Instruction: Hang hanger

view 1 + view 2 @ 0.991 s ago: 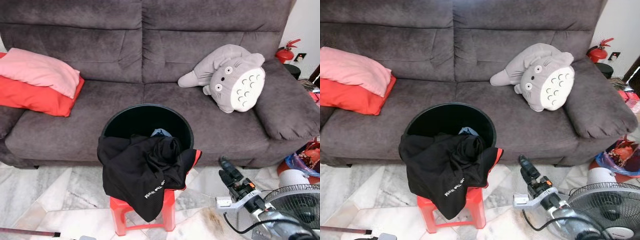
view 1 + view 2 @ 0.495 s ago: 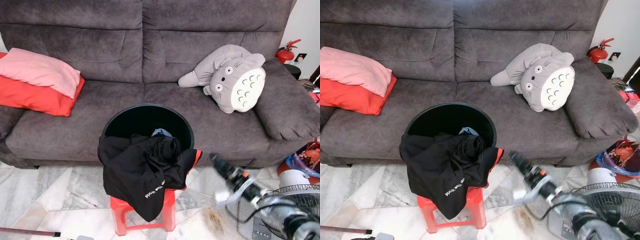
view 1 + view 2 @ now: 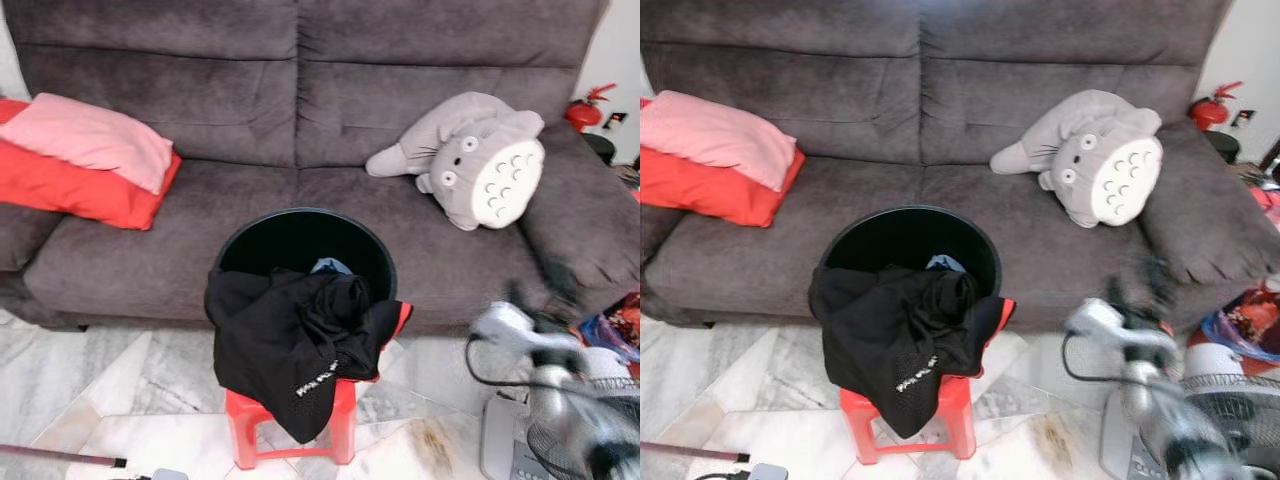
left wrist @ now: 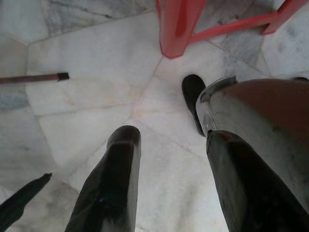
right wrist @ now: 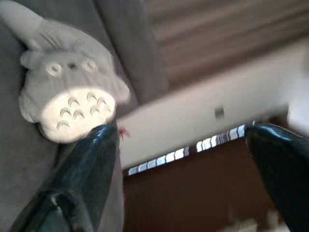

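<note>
A thin maroon rod (image 3: 58, 457) with a black tip lies on the marble floor (image 3: 100, 390) near the robot's left side; it may be part of the hanger, but too little of it shows to tell. It lies apart from the red plastic stool (image 3: 245, 428). On that stool stands a round black bin (image 3: 292, 214), and a black garment (image 3: 290, 345) with white lettering and a red edge hangs over the bin's front rim, draping down past the stool's seat.

The left gripper (image 4: 171, 137) hangs low over the floor with its fingers (image 4: 118, 164) released and apart, holding nothing; one leg of the stool is just ahead of it, and the rod lies off to one side.

The right gripper (image 5: 178, 130) is raised at the robot's right, a dark blur in the head views in front of the sofa's seat edge. Its fingers (image 5: 94, 154) are spread wide and empty, pointing past the grey Totoro plush (image 3: 480, 165) toward the wall.

The plush lies on the right seat of the grey sofa (image 3: 200, 100). At the sofa's left end a pink pillow (image 3: 95, 140) rests on a red cushion (image 3: 90, 195). A red fire extinguisher (image 3: 588, 108) stands beyond the sofa's right arm.
</note>
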Controlling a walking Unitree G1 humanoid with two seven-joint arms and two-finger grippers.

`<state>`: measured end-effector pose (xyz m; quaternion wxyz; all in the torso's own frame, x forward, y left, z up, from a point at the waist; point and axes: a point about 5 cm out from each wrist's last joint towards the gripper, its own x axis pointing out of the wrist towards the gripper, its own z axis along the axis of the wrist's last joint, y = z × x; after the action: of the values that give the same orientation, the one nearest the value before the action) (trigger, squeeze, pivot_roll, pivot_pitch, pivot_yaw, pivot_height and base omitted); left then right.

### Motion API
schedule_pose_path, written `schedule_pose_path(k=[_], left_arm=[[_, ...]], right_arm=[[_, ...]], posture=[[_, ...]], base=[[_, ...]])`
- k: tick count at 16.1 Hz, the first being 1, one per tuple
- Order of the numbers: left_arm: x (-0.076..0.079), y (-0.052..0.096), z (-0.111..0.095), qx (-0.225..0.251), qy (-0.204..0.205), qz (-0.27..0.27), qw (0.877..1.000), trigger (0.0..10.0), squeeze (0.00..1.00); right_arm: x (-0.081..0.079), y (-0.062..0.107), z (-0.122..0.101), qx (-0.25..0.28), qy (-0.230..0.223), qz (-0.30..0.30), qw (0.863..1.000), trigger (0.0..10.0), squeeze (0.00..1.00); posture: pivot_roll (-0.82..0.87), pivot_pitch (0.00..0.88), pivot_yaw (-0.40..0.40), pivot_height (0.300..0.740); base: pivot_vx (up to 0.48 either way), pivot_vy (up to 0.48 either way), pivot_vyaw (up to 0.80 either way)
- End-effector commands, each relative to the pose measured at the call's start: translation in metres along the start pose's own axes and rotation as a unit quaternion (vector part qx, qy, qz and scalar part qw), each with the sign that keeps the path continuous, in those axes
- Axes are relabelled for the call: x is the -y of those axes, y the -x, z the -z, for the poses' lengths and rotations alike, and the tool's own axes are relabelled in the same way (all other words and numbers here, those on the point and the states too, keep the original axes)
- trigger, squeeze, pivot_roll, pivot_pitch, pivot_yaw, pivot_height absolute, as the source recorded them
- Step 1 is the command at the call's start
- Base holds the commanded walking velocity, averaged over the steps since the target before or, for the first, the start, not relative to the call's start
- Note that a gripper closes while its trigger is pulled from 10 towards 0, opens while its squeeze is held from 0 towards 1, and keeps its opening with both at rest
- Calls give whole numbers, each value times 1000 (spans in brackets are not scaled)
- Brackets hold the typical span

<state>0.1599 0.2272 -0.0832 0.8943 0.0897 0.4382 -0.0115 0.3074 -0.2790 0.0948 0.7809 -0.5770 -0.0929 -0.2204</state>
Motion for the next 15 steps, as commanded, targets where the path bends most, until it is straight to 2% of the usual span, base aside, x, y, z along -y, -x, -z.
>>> schedule_pose_path(k=[1,2,3,4,5,6,7,8,9,10,12,13,14,15], left_arm=[[1,3,11,-17,4,1,1000,10000,0],[0,3,11,-17,4,1,1000,10000,0],[0,3,11,-17,3,2,1000,10000,0],[0,3,10,-17,2,3,1000,10000,0],[0,3,10,-16,2,3,1000,10000,0],[0,3,10,-16,2,3,1000,10000,0],[1,2,8,-14,1,5,1000,10000,0],[4,1,7,-13,1,6,1000,10000,0],[5,1,7,-14,3,6,1000,10000,0],[5,1,7,-14,4,6,1000,10000,0],[6,2,8,-15,3,7,1000,10000,0],[6,2,9,-16,3,7,1000,10000,0],[5,2,10,-16,2,6,1000,10000,0],[5,2,10,-17,1,6,1000,10000,0]], right_arm=[[3,6,4,-59,-90,26,994,10000,0],[-2,19,8,-141,-235,22,961,10000,0],[-6,23,9,-169,-289,19,942,10000,0],[-17,31,6,-202,-389,-16,899,10000,0],[-20,33,4,-204,-408,-32,889,10000,0],[-23,34,3,-204,-414,-48,886,10000,0],[-45,48,-7,-193,-366,-165,895,10000,0],[-61,63,-12,-200,-354,-249,879,10000,0],[-72,73,-19,-189,-332,-297,875,10000,0],[-78,78,-21,-196,-335,-328,861,10000,0],[-88,85,-33,-174,-326,-390,844,10000,0],[-90,85,-37,-161,-314,-406,843,10000,0],[-94,86,-42,-159,-308,-434,831,10000,0],[-98,87,-50,-148,-312,-466,814,10000,0]], posture=[[0,164,9,740],[-7,168,9,740],[-7,168,9,740],[-12,169,7,740],[-14,168,6,740],[-13,168,4,740],[-15,171,1,740],[-13,172,-3,740],[-9,174,-3,740],[-12,176,-2,740],[-5,178,-1,740],[-3,180,3,740],[-4,179,4,740],[-2,181,8,740]], base=[[0,0,0],[0,0,0],[0,0,0],[0,0,0],[0,0,0],[0,0,0],[0,0,0],[0,0,0],[0,0,0],[0,0,0],[0,0,0],[0,0,0],[0,0,0],[0,0,0]])
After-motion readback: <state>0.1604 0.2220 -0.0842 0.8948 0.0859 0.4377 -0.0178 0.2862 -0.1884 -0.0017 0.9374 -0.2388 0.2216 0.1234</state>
